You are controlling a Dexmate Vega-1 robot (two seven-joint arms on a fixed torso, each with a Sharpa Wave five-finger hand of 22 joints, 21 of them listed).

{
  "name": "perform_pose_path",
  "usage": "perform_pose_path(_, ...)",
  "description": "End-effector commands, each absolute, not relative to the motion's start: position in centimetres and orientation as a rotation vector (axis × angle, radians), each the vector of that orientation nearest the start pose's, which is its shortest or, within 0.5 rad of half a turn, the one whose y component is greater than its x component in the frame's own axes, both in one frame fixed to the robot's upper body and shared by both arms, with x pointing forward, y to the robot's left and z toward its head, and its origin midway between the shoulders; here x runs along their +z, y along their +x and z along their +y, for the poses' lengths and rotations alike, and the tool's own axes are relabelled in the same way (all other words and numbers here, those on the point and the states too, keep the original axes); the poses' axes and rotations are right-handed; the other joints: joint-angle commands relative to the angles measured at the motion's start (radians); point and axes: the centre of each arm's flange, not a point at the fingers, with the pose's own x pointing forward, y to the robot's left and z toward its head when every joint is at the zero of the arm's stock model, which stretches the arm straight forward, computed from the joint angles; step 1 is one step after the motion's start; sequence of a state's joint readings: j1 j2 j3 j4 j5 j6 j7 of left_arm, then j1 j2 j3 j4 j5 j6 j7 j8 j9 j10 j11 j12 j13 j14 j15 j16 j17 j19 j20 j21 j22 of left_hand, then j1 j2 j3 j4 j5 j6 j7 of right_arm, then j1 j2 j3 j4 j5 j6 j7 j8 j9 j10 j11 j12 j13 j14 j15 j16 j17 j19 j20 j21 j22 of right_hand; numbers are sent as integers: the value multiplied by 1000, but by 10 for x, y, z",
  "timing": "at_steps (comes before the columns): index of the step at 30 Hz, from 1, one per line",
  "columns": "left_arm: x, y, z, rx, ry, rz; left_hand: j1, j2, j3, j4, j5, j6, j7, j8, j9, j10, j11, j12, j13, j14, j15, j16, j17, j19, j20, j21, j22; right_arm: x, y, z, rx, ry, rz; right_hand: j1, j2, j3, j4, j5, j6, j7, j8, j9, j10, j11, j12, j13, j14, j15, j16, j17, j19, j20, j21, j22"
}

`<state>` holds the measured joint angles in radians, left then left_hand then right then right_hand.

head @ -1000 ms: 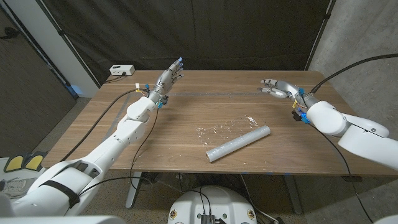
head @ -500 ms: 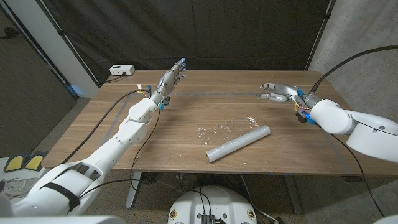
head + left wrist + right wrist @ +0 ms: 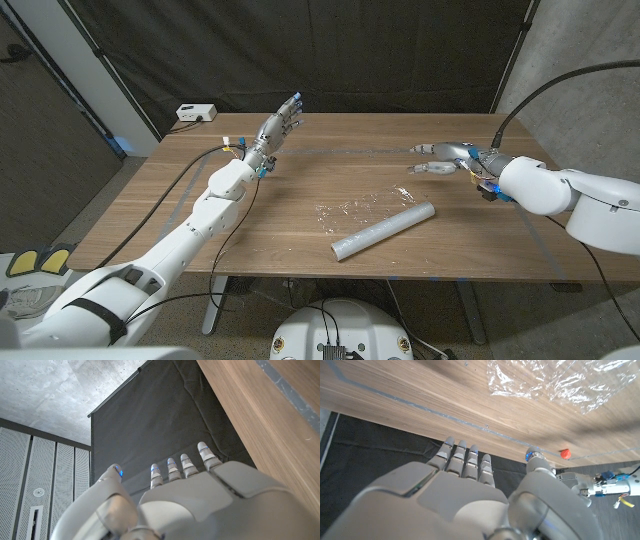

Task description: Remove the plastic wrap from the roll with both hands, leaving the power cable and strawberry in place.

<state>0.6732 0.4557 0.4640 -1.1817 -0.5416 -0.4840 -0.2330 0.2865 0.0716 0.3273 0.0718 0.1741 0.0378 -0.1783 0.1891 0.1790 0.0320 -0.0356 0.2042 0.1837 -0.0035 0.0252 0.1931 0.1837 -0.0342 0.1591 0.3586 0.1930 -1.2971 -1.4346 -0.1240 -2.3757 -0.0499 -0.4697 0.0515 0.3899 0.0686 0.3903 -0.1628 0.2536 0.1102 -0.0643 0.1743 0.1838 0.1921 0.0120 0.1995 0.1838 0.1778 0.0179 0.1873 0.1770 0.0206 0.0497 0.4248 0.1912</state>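
Note:
A grey cardboard roll (image 3: 385,230) lies slanted on the wooden table (image 3: 300,250) near the front middle. A crinkled sheet of clear plastic wrap (image 3: 360,208) lies spread on the wood just behind it, touching the roll. My left hand (image 3: 278,128) hovers over the back left of the table, fingers apart, holding nothing. My right hand (image 3: 440,158) hangs above the back right, fingers spread, well behind the roll. In the right wrist view the wrap (image 3: 555,380) shows ahead of my right hand (image 3: 470,505), and a small red strawberry (image 3: 564,453) sits near my left hand (image 3: 580,485).
A white power box (image 3: 196,113) with its cable sits at the back left corner. A black curtain (image 3: 330,50) hangs behind the table, and a concrete wall (image 3: 590,60) stands at the right. Thin cables run along my left arm (image 3: 190,225).
My right hand has come down and nearer, towards the wrap. My left hand has edged slightly to the right. Roll and wrap have not moved.

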Motion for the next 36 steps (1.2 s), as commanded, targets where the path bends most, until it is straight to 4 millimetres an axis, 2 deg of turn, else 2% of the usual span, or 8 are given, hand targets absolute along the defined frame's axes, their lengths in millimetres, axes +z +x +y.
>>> perform_pose_path(1, 36, 645, 231, -435, 149, -825, 0, -1, -3, -1, 3, 4, 1, 3, 3, 8, 0, 1, 3, 4, 1, 1, 3, 4, 6, -2, 5, 17, 451, -255, 261, -1595, -367, 15, -4, 1, -4, -4, -9, -1, 1, 4, -8, -11, -3, 3, -6, -9, -4, 1, -6, -1, -3, 3)
perform_pose_path(7, 37, 644, 229, -434, 145, -831, -1, -1, -3, 0, 3, 8, 5, 4, 3, 11, 0, 1, 3, 5, 2, 1, 3, 5, 9, -3, 5, 12, 455, -245, 329, -1630, -348, 27, 1, 8, -7, -4, -15, -1, 3, 4, -10, -16, -2, 4, -12, -16, -6, 1, -7, -1, -5, 3)
perform_pose_path(11, 36, 644, 229, -430, 143, -830, -2, -1, -4, 0, 3, 9, 5, 4, 3, 13, 1, 1, 3, 7, 2, 1, 3, 6, 9, -3, 5, 9, 457, -242, 358, -1651, -325, 51, 12, 22, -13, 1, -23, 0, 6, 4, -13, -21, -1, 4, -15, -18, -5, 1, -8, -3, -8, 2)
perform_pose_path(19, 33, 645, 223, -436, 137, -822, -3, 0, -4, 1, 3, 11, 7, 4, 3, 13, 2, 1, 3, 8, 2, 1, 3, 7, 9, -4, 5, 8, 450, -239, 358, -1727, -294, 69, 13, 31, -18, 3, -27, 1, 8, 4, -16, -23, 0, 4, -17, -21, -5, 0, -7, -2, -10, 2)
perform_pose_path(25, 31, 649, 220, -446, 133, -810, -3, 0, -4, 2, 4, 12, 8, 4, 3, 12, -1, 1, 3, 8, 2, 1, 3, 8, 10, -4, 5, 4, 446, -236, 363, -1774, -258, 79, 7, 34, -20, 3, -27, 0, 11, 4, -15, -20, 1, 4, -15, -22, -4, 0, -3, 0, -10, 1)
perform_pose_path(36, 36, 654, 215, -461, 135, -810, -5, 1, -5, 3, 4, 13, 8, 4, 3, 13, 0, 0, 3, 8, 2, 1, 4, 8, 9, -6, 5, -5, 444, -226, 352, -1909, -234, 114, -16, 41, -25, -4, -28, -5, 18, 4, -22, -45, 2, 4, -6, -43, -1, 0, 14, -4, -10, 0)
